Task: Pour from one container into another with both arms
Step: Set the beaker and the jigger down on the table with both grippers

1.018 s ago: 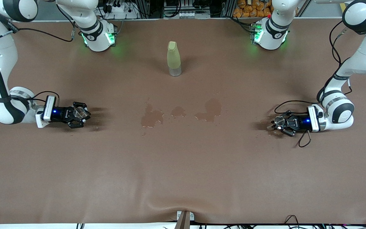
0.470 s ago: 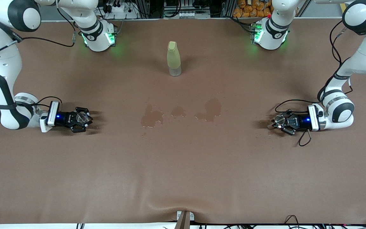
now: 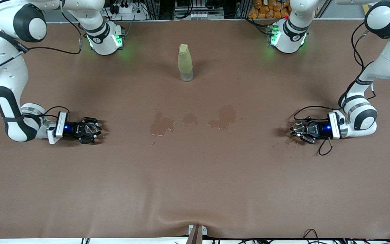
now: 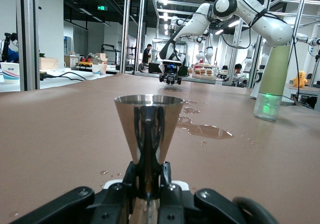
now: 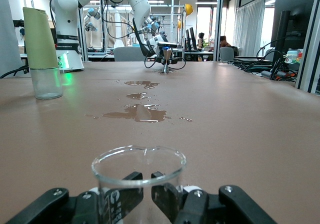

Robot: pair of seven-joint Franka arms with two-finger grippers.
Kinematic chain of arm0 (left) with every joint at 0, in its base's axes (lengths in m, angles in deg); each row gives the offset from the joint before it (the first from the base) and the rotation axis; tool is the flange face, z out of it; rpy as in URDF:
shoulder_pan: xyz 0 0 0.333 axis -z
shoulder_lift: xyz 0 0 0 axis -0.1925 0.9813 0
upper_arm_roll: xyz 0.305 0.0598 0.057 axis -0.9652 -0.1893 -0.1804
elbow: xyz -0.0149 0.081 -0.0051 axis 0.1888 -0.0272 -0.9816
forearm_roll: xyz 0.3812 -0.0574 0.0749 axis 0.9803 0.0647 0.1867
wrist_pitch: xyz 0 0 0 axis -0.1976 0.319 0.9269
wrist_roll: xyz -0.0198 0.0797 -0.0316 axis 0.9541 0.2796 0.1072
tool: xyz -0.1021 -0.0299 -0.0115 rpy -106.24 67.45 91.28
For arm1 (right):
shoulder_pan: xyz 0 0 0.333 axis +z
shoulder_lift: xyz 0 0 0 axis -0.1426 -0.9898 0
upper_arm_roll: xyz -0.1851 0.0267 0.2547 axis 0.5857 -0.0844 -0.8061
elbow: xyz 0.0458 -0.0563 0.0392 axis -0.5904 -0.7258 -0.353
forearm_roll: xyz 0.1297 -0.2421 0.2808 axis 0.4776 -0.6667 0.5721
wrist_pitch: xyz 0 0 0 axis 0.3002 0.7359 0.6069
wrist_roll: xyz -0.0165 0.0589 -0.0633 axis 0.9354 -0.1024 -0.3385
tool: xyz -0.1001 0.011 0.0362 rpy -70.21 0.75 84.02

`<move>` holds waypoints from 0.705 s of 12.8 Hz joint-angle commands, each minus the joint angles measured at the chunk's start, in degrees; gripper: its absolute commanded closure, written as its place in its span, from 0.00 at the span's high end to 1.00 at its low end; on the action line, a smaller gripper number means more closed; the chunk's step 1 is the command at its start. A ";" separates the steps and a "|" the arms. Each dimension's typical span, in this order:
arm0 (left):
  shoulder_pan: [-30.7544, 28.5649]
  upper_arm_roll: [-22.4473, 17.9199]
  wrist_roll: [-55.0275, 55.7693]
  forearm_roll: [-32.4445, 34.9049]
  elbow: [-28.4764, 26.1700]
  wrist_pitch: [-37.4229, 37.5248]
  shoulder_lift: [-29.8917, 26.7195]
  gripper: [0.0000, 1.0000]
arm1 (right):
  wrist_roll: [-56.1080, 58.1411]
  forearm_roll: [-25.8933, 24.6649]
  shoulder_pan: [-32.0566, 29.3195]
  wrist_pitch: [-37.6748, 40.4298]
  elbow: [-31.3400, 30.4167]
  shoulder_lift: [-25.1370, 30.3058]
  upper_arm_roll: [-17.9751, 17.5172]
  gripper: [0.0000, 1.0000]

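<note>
A: Jigger (image 4: 148, 129) sits low over the bench (image 3: 195, 189) at the left arm's end, left gripper (image 3: 298, 128) fingers clamped on its waist. Glass cup (image 5: 138, 176)?

B: Pinched in the right gripper (image 3: 91, 128) at the right arm's end. Keep both upright and level.

A: Count?

B: One jigger, one cup, one bottle (image 3: 185, 62), several spill patches (image 3: 195, 121).

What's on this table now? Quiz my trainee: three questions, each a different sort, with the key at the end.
1. True or false: the left gripper is shut on the jigger.
2. The right gripper grips: A) a spoon, B) the glass cup, C) nothing.
3. Fill in: the wet patches lie ___ to the front camera than the bottle.
Key: 1 true; 2 B; 3 nearer.
</note>
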 commanded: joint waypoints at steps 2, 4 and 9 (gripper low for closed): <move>0.47 -0.33 2.85 1.02 0.29 1.00 -0.51 0.25 | 5.91 -0.14 -0.10 -1.88 0.89 -0.83 -0.19 0.00; 0.83 -0.33 3.20 1.02 0.29 1.09 -0.51 0.25 | 5.82 -0.14 0.08 -3.64 0.89 -0.74 -0.19 0.00; 0.13 -0.33 3.12 1.02 0.55 1.26 -0.95 0.63 | 1.45 -0.23 0.25 -5.22 0.80 -0.65 -0.19 0.44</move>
